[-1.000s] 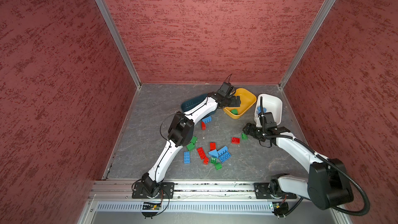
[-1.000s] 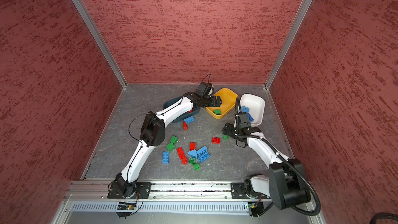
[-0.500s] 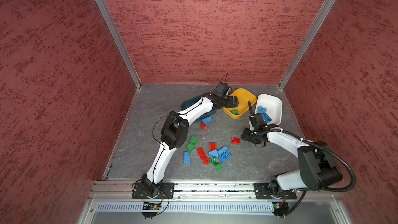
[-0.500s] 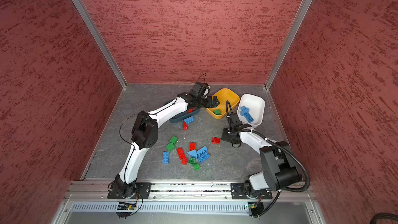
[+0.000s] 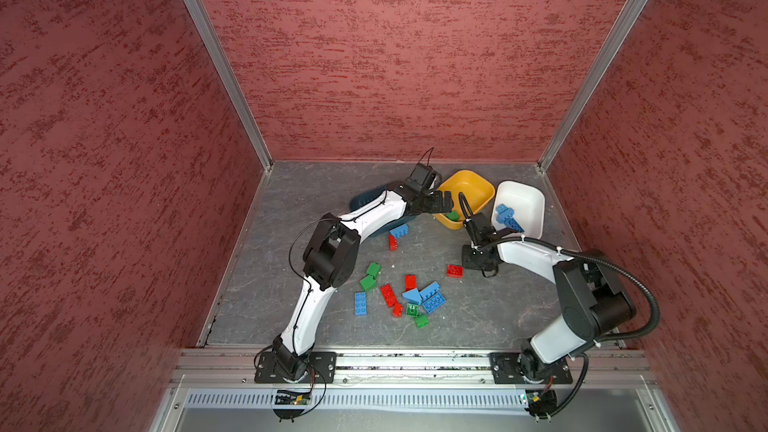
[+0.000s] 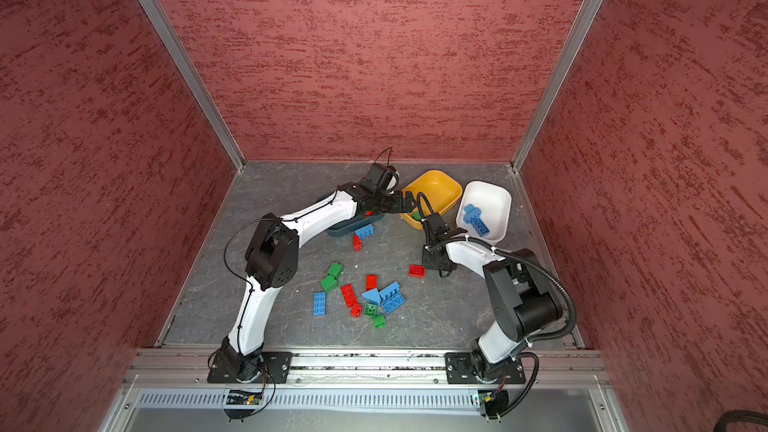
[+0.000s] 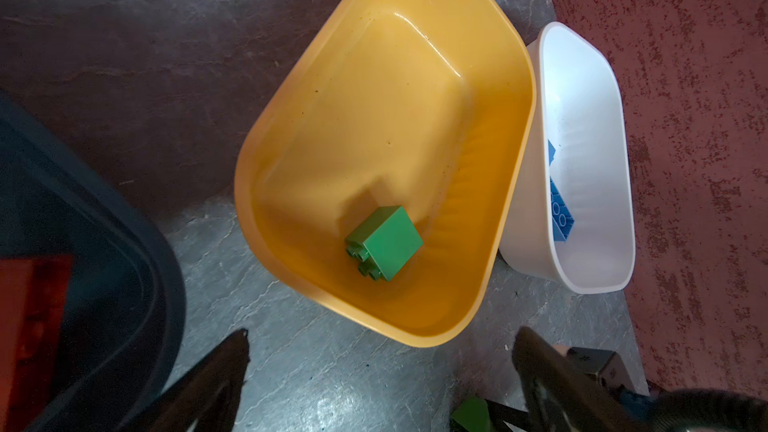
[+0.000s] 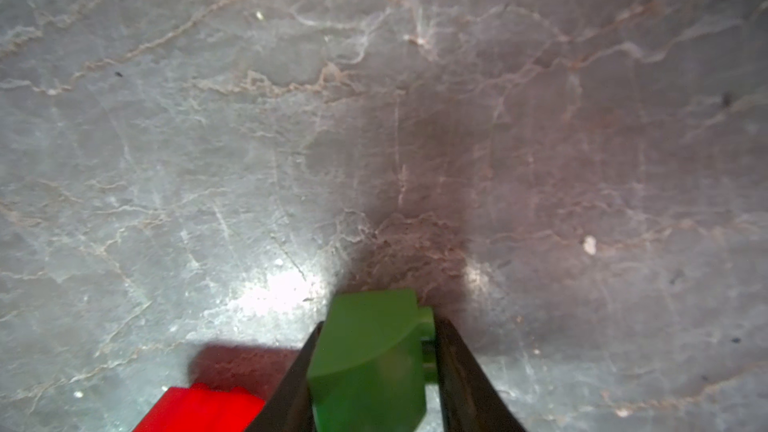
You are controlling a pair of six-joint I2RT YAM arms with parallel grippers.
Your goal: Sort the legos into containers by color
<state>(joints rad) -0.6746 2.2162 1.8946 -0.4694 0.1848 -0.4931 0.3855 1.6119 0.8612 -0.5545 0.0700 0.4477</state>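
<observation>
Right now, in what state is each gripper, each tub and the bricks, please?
left gripper: open, empty.
right gripper: closed on a sloped green brick.
yellow tub: holds one square green brick, lying on its side.
white tub: holds blue bricks.
teal tub: partly hidden, a red brick inside.
loose bricks: unsorted on the table.

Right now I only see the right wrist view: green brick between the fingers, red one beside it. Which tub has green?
Observer: The yellow tub holds one green brick.
Operator: So the held green brick goes there. Left hand blocking?
Observer: The left hand hangs open at that tub's rim, on the dark tub's side.
Operator: And blue?
Observer: Blue bricks lie in the white tub.
</observation>
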